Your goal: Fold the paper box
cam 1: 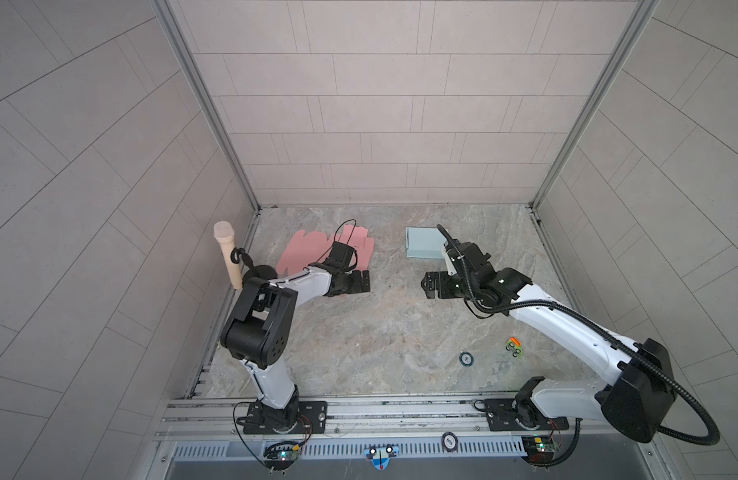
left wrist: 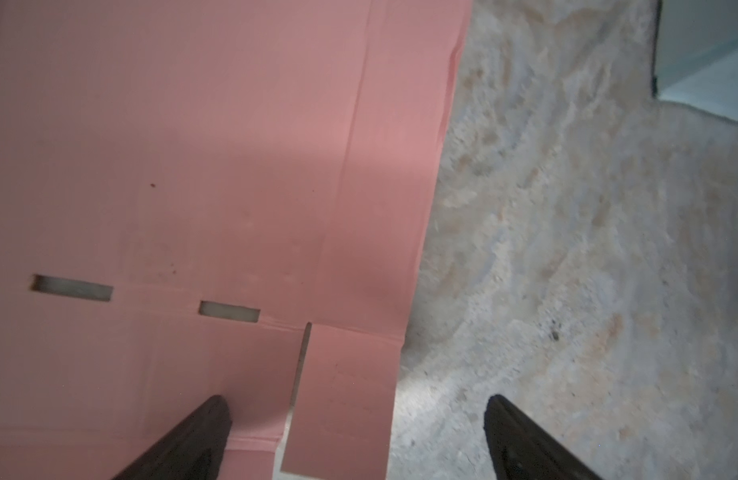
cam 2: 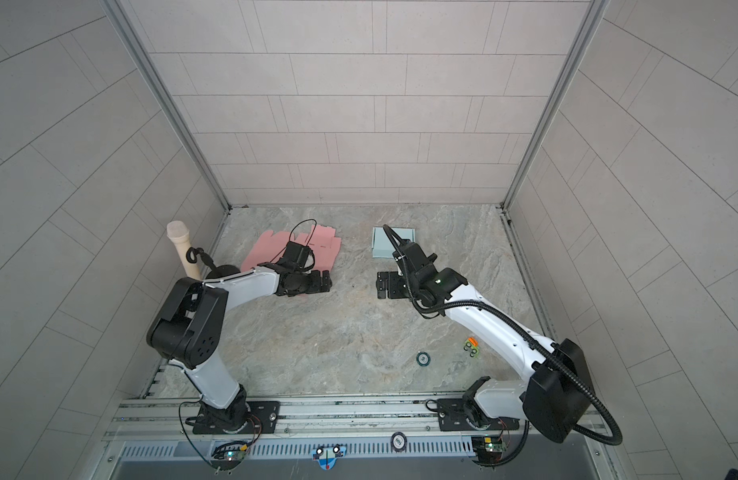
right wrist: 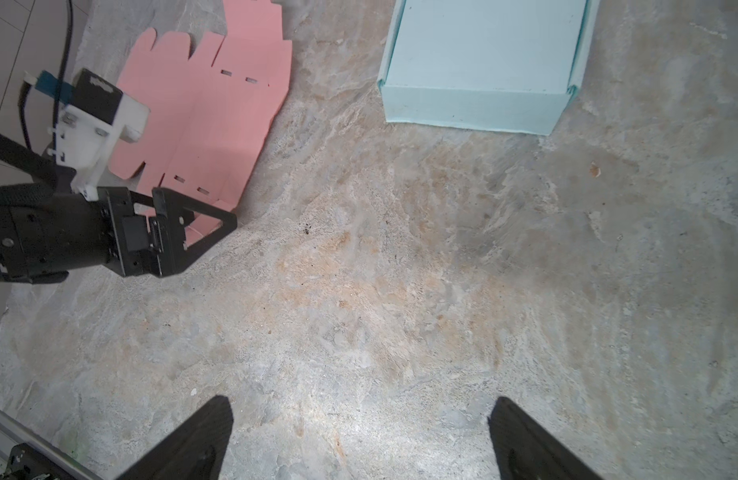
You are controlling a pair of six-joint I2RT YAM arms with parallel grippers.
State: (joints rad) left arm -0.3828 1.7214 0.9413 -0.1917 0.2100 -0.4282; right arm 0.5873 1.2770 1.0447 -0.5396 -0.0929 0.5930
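Left claw (cam 1: pixel 361 282), splayed and empty, hangs over a slotted corner of the flat, creased pink cutout (cam 1: pixel 301 253); right claw (cam 1: pixel 426 286), also splayed empty, over the mottled stone surface (cam 1: pixel 380 332) near a pale-blue carton (cam 1: pixel 421 245).

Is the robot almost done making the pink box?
No. The light blue box already looks folded. The pink box sheet lies flat, so every fold is left. The left gripper hangs open over its corner; the right gripper is open, away from it.

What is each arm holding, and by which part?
Nothing is held. The left end effector is open at a corner of the flat pink paper box cutout; the right end effector is open over the marbled tabletop.
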